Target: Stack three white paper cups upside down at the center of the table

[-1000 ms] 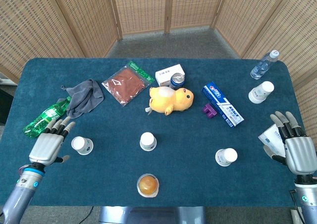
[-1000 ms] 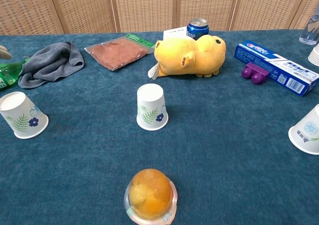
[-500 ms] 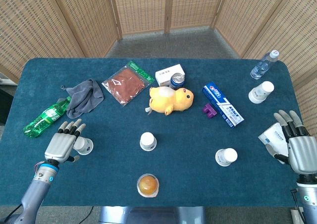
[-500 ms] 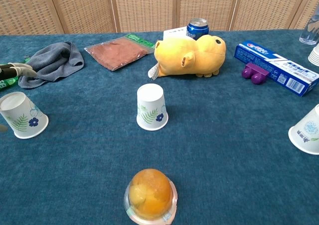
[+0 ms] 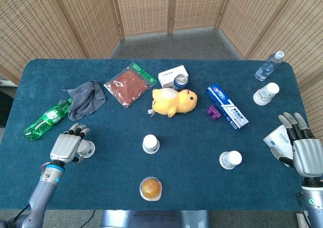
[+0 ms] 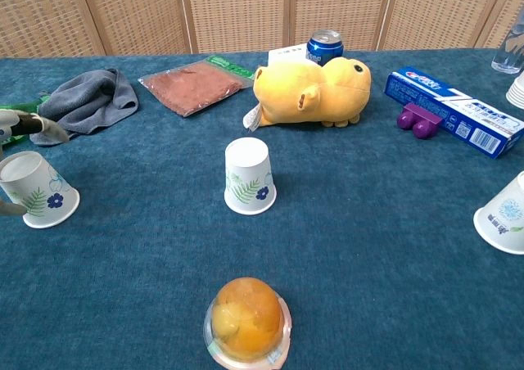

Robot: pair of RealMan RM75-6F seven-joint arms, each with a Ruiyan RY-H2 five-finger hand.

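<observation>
Three white paper cups stand upside down on the blue table: a left cup (image 5: 88,148) (image 6: 38,190), a middle cup (image 5: 150,144) (image 6: 250,176) and a right cup (image 5: 230,160) (image 6: 502,215). My left hand (image 5: 67,146) sits right against the left cup, its fingers (image 6: 28,124) spread behind the cup and the thumb in front, without a clear grip. At the table's right edge my right hand (image 5: 306,153) hovers open with fingers straight, beside a white packet (image 5: 275,138). It does not appear in the chest view.
An orange jelly cup (image 5: 150,188) sits near the front edge. Behind the middle cup lie a yellow plush toy (image 5: 173,101), a can (image 5: 180,81), a toothpaste box (image 5: 226,106), a brown pouch (image 5: 129,84), a grey cloth (image 5: 86,98) and a green bottle (image 5: 46,118). More white cups (image 5: 266,93) stand far right.
My left hand has moved right and in toward the left cup, from beside it to having its fingers around it. The right hand has barely shifted.
</observation>
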